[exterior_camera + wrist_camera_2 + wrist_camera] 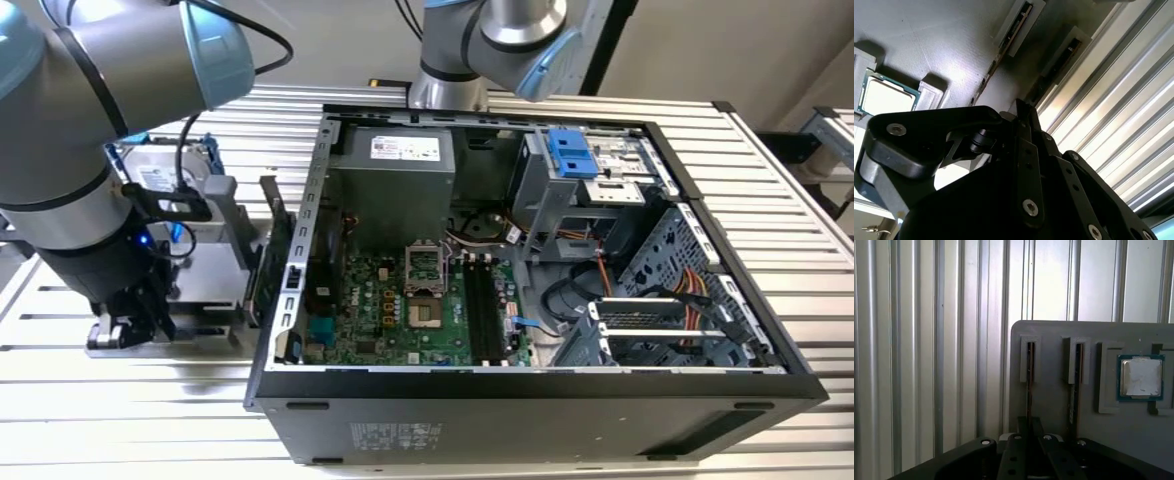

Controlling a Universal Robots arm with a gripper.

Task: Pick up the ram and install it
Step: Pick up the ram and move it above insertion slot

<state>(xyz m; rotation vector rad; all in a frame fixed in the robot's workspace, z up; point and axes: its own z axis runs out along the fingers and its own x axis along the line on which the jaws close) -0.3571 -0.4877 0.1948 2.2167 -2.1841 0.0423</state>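
Evidently the ram (1030, 362) stands on edge in a slot of the grey holder (1052, 407), with the gripper (1029, 429) at its end, clamped or not cannot be told; lifting and installing remain.

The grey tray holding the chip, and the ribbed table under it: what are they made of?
Grey tray: probably plastic or painted metal, with a matte finish and moulded-looking raised slots. Ribbed table: likely aluminium, with a brushed finish and bright streaky reflections along its grooves.
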